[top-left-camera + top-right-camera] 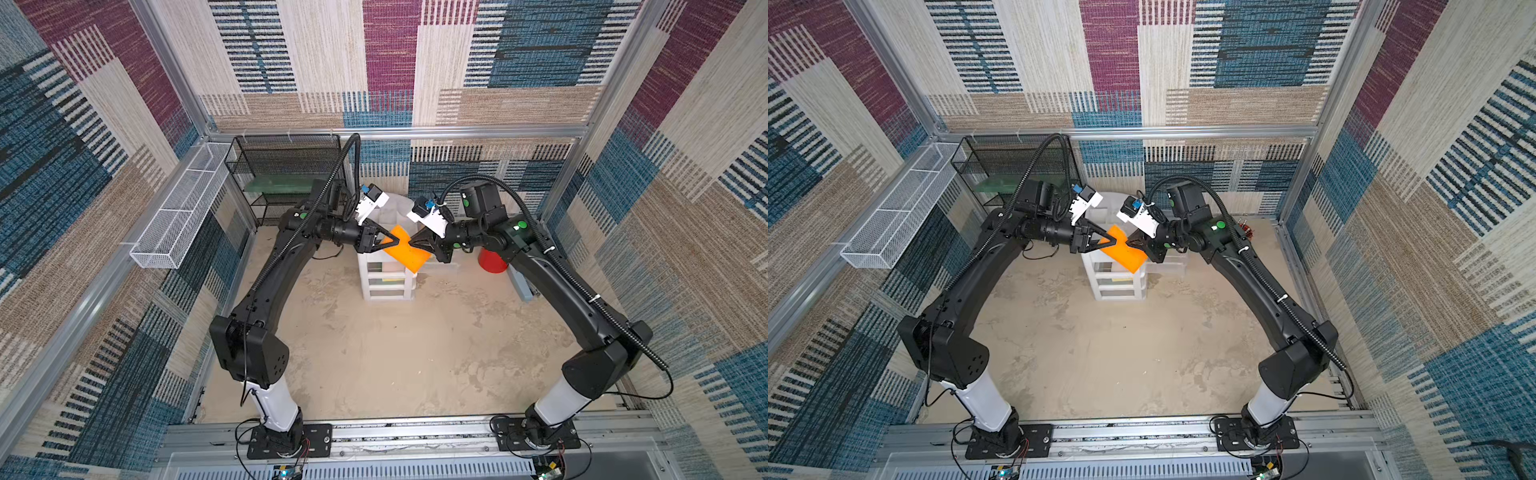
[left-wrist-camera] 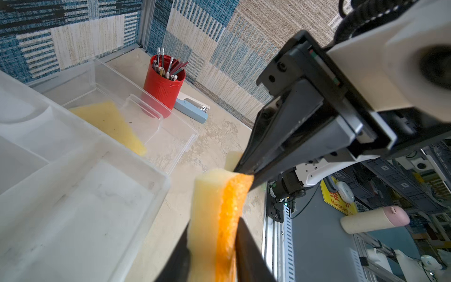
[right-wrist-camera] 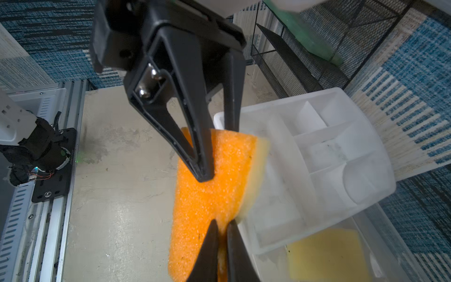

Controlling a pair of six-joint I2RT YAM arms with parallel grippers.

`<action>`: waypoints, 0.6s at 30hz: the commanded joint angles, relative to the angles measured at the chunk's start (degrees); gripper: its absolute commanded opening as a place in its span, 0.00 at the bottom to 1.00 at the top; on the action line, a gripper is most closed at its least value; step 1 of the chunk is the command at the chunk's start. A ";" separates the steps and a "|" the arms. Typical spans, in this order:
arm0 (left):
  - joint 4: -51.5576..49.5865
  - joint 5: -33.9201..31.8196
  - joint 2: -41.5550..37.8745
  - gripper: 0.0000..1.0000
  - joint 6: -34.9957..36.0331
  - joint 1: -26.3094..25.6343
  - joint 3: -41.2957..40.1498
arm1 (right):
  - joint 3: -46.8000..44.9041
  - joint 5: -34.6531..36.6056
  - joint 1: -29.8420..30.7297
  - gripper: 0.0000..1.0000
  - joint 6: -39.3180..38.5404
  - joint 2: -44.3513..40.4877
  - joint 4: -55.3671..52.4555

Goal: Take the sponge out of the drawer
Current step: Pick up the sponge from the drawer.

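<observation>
The sponge (image 1: 405, 249) (image 1: 1125, 253), orange on one face and pale yellow on the other, hangs in the air just above the white drawer tower (image 1: 386, 286) (image 1: 1119, 286). Both grippers hold it from opposite ends. My left gripper (image 1: 392, 240) (image 2: 213, 227) is shut on one end, its fingers pressed against both faces of the sponge (image 2: 219, 200). At the other end my right gripper (image 1: 411, 243) (image 3: 222, 223) is shut on the sponge's (image 3: 214, 185) edge. The tower's compartmented tray top (image 3: 329, 146) lies right below. One of its drawers is pulled out to the right.
The tower's pulled-out clear drawer holds a yellow sponge (image 2: 109, 122) (image 3: 327, 254). A red pen cup (image 1: 492, 262) and a blue stapler (image 2: 192, 113) stand at the right. A black mesh shelf (image 1: 286, 174) and a white wire basket (image 1: 178, 216) are back left.
</observation>
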 commanded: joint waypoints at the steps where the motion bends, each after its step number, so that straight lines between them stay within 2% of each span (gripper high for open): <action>1: -0.13 -4.40 -0.45 0.02 -1.33 -0.08 0.15 | 0.77 0.95 0.05 0.14 0.80 -0.28 1.43; 2: 0.48 -5.59 -0.65 0.00 -2.39 -0.19 -0.10 | 0.53 1.89 0.06 0.24 1.62 -0.60 2.74; 4: 2.62 -8.30 -1.46 0.00 -5.43 -0.50 -1.25 | -0.82 5.06 -0.12 0.33 4.06 -1.93 6.24; 5: 4.07 -9.64 -2.21 0.00 -7.28 -0.62 -2.23 | -2.01 7.32 -0.21 0.45 5.43 -3.06 8.73; 6: 5.88 -10.82 -2.93 0.00 -9.29 -0.71 -3.23 | -3.19 9.68 -0.35 0.49 7.44 -4.18 11.21; 7: 8.21 -11.85 -4.05 0.00 -11.83 -0.72 -5.02 | -4.66 11.60 -0.82 0.52 9.14 -5.74 14.03; 9: 14.19 -13.38 -6.62 0.00 -17.65 -0.88 -9.52 | -8.70 15.45 -1.94 0.71 12.83 -9.22 21.16; 11: 20.12 -16.37 -9.48 0.00 -24.04 -1.15 -14.60 | -13.85 20.60 -3.30 0.80 18.08 -13.29 30.27; 14: 29.09 -20.29 -14.64 0.00 -33.67 -1.89 -23.98 | -22.42 26.14 -5.60 0.89 24.09 -18.58 41.92; 18: 36.87 -30.50 -21.36 0.00 -43.61 -6.59 -36.49 | -27.69 29.85 -10.01 0.92 33.76 -22.21 46.95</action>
